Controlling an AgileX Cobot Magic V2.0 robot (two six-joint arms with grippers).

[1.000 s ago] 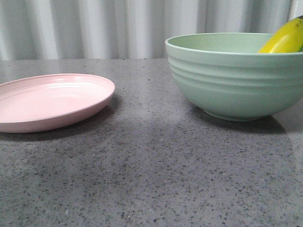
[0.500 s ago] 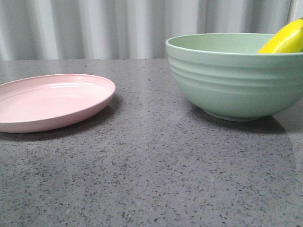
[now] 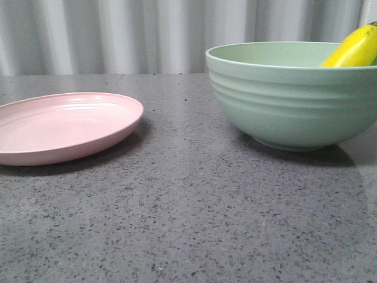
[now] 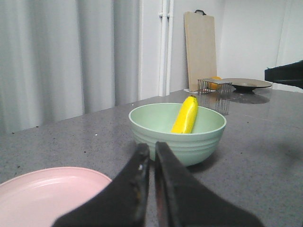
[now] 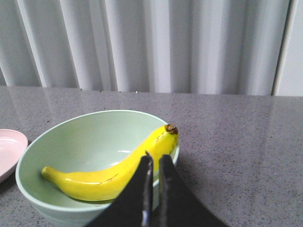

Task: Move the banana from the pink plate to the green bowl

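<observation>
The yellow banana (image 3: 357, 48) lies inside the green bowl (image 3: 283, 100) at the right, one end resting on the rim. It also shows in the left wrist view (image 4: 185, 115) and the right wrist view (image 5: 113, 172). The pink plate (image 3: 62, 125) sits empty at the left. My left gripper (image 4: 149, 152) is shut and empty, held back between the plate (image 4: 42, 194) and the bowl (image 4: 177, 130). My right gripper (image 5: 155, 163) is shut and empty, just outside the bowl's rim (image 5: 33, 156) near the banana. Neither gripper shows in the front view.
The grey speckled table (image 3: 188, 224) carries the plate and bowl. Far off in the left wrist view stand a wire rack (image 4: 213, 86), a dark dish (image 4: 245, 85) and a wooden board (image 4: 201, 49). A pale curtain hangs behind.
Almost nothing has moved; the plate, the bowl and the banana in it stay where they were.
</observation>
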